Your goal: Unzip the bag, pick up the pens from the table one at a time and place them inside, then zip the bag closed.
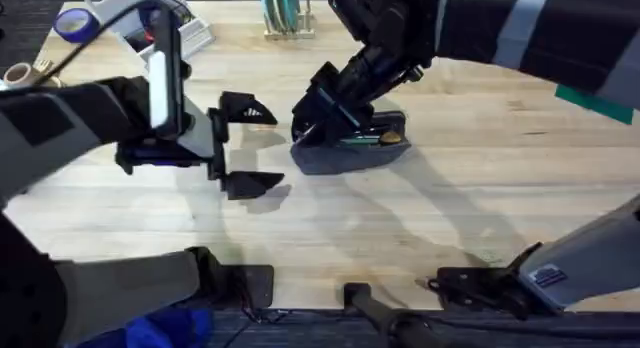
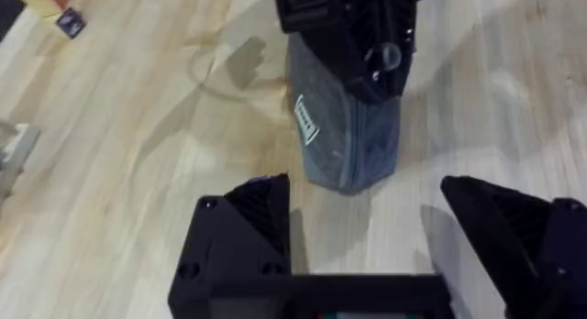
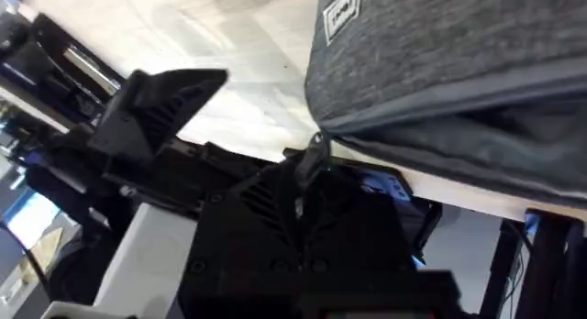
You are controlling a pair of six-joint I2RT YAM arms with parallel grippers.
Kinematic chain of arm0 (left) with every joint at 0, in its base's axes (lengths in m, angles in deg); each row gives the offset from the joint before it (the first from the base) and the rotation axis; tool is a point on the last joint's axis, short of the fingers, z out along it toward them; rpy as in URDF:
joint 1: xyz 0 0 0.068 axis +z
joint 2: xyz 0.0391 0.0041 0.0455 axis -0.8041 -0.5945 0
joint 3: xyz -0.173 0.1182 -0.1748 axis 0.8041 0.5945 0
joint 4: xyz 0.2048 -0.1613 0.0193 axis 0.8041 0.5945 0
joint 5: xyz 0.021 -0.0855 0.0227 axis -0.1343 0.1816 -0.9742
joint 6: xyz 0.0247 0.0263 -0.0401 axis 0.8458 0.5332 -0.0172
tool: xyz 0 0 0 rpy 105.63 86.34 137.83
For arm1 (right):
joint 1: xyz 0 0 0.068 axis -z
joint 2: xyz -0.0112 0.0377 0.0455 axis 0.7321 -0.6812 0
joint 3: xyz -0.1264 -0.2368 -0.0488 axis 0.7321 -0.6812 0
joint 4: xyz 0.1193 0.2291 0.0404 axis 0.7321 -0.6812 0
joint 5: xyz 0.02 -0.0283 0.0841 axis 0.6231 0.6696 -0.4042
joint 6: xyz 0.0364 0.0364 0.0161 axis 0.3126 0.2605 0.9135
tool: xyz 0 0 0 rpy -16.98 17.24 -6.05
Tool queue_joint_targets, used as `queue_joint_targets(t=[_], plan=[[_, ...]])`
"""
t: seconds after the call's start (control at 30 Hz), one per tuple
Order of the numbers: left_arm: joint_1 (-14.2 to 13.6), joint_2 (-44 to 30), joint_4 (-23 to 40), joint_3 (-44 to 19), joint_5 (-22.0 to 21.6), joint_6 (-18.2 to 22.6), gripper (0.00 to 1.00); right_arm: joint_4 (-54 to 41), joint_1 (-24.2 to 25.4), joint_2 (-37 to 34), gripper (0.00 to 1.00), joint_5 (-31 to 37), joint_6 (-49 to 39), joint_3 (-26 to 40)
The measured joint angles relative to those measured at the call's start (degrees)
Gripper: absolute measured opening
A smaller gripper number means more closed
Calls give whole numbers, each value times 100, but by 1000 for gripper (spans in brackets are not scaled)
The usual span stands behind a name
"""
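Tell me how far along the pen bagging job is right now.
Late stage, it seems. Pens show inside the open bag, so loading looks done or nearly so. In hand: the right tool is at the bag's end by the zipper pull. The left tool waits open beside it. Zipping remains.

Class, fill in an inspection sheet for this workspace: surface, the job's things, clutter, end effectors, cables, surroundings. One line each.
Surface: light-wood table, bare in the middle and right.
Job's things: grey bag lies at centre; something green and gold shows in its open top.
Clutter: tape roll and a rack along the far edge.
End effectors: left end effector open, hovering beside the bag; right end effector at the bag's end, its grip cannot be told.
Cables: dark cable at far left.
Surroundings: blue item below the near edge.
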Motion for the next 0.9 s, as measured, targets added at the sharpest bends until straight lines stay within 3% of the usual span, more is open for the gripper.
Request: queue_joint_targets(t=[0.57,0.73,0.9], plan=[[-925,0,-1576,300,237,-2057,994,0,0,0,31,-4,-22,0],[-1106,-137,-1859,300,243,-2397,994,2,0,0,31,-3,-22,0],[-1197,-801,-2212,304,389,-2544,996,0,0,0,31,-4,-22,0]])
